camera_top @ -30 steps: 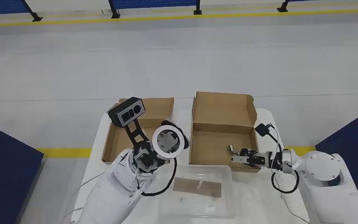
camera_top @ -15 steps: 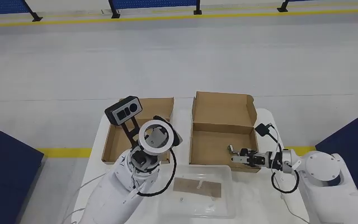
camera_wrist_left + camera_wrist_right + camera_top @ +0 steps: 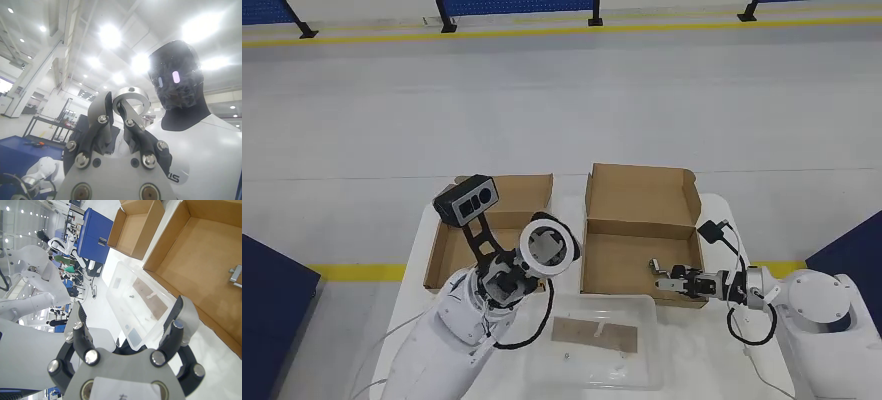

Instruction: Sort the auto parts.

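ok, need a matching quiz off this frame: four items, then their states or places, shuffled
Items:
1. metal ring
2. metal bracket
3. small screw
4. right gripper

States or places:
A. inside the clear bin
B. open, holding nothing
C. lying on the floor of a cardboard box
D. pinched by the left gripper, one finger through its hole

Pairs: 1-D, 2-C, 3-A, 4-B

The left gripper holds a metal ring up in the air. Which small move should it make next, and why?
Probably tilt the wrist downward over the nearby left cardboard box. The left gripper is shut on the metal ring, one finger inside it, and it points up at the ceiling, so the ring cannot be set down from this pose.
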`<state>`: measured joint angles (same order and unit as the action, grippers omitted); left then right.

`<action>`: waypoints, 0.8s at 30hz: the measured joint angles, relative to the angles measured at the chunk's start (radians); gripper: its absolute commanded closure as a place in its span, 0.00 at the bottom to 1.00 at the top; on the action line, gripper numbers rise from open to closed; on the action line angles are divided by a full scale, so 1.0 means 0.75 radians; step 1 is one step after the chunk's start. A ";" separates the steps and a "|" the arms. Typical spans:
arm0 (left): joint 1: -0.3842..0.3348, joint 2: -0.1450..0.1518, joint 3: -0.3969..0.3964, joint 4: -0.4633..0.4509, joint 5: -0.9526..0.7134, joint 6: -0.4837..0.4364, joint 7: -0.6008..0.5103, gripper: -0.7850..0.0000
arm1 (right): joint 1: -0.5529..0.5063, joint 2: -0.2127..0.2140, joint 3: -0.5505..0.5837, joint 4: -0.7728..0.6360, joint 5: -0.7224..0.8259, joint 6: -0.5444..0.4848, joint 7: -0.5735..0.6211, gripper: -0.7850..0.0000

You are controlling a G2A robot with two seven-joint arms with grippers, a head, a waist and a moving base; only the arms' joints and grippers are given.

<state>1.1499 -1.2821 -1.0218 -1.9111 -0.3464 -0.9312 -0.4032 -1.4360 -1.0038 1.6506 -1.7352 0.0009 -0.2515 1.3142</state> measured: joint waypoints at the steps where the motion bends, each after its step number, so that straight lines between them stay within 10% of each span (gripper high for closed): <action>1: 0.010 0.002 -0.012 0.005 0.018 0.006 -0.011 1.00 | 0.000 0.000 0.000 0.000 0.000 0.000 0.000 0.00; 24: 0.350 0.086 -0.422 0.024 0.513 0.249 -0.145 1.00 | 0.000 0.000 0.000 0.000 0.000 0.000 0.000 0.00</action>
<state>1.4127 -1.2176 -1.3380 -1.8928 0.0384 -0.7442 -0.5117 -1.4360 -1.0038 1.6506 -1.7352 0.0009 -0.2515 1.3142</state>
